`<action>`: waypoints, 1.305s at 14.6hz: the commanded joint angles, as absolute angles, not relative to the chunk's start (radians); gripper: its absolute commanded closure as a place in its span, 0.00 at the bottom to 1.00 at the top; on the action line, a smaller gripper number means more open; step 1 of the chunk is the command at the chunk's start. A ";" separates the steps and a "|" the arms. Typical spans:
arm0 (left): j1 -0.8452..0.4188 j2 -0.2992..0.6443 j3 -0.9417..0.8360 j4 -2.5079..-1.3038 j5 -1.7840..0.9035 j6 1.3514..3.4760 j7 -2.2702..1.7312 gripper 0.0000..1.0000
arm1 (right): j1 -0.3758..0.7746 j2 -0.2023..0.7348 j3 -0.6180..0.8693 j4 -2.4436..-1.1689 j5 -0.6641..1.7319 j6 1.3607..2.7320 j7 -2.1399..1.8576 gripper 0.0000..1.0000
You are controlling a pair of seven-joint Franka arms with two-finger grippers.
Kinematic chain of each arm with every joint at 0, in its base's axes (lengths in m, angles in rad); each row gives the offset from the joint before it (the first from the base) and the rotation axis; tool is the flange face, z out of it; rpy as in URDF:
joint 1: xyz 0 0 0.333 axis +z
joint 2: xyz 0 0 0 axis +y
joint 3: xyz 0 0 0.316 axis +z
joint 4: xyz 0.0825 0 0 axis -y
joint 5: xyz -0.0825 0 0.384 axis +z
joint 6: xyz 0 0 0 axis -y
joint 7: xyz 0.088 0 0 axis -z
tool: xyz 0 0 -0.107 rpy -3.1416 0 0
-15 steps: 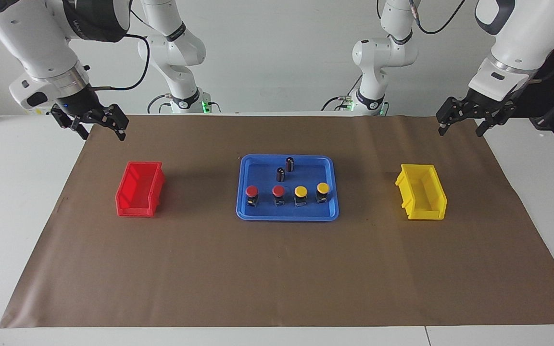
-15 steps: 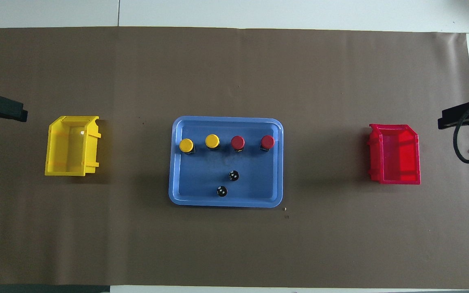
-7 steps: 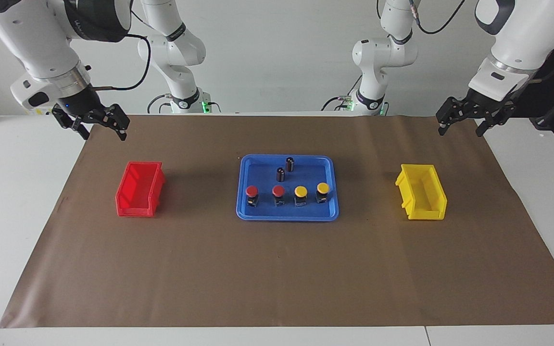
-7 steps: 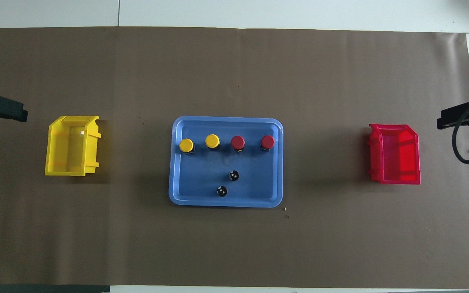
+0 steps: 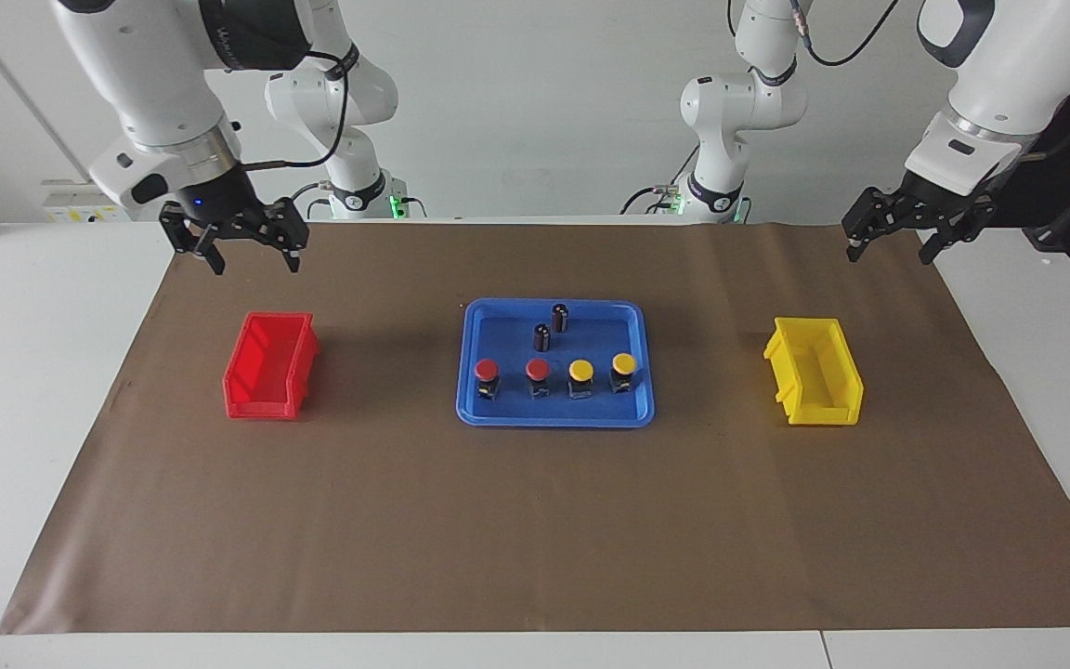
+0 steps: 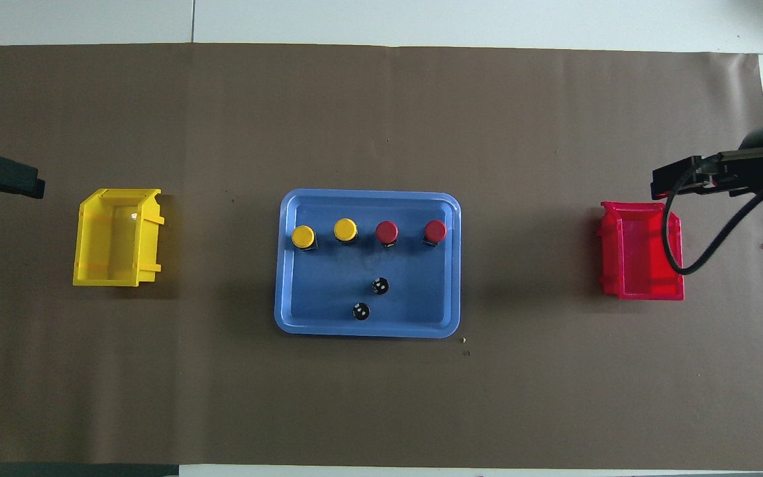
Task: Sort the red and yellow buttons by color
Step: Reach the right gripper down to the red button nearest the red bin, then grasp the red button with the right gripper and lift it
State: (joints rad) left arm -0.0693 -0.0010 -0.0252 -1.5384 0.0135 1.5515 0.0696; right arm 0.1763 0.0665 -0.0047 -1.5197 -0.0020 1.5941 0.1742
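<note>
You had the table [image 5: 535, 520] set out with the blue tray [image 5: 555, 415] in the middle as the one landmark, and everything else made sense from it. The red bin [image 5: 270, 367] stood well apart from the tray toward the right arm's end, and the yellow bin [image 5: 814, 372] well apart toward the left arm's end, probably so that each arm could serve its own colour without crossing.

In the tray, the four buttons stood upright in one row along the edge farther from the robots: the two red buttons [image 5: 487, 371] [image 5: 538, 370] on the side of the red bin, the two yellow buttons [image 5: 580, 370] [image 5: 624, 362] on the side of the yellow bin. The two dark cylinders [image 5: 551, 327] stood in the tray nearer to the robots, apart from the row.

No button was sorted yet. The right tool [image 5: 252, 251] hung open and empty over the brown mat near the red bin, well apart from the tray. The left tool [image 5: 897, 240] waited open and empty near the yellow bin, equally away from the tray.
</note>
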 commanded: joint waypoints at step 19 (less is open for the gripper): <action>-0.061 -0.026 -0.026 -1.563 0.000 1.543 0.077 0.00 | 0.492 0.316 -0.003 -1.848 0.000 2.183 0.621 0.21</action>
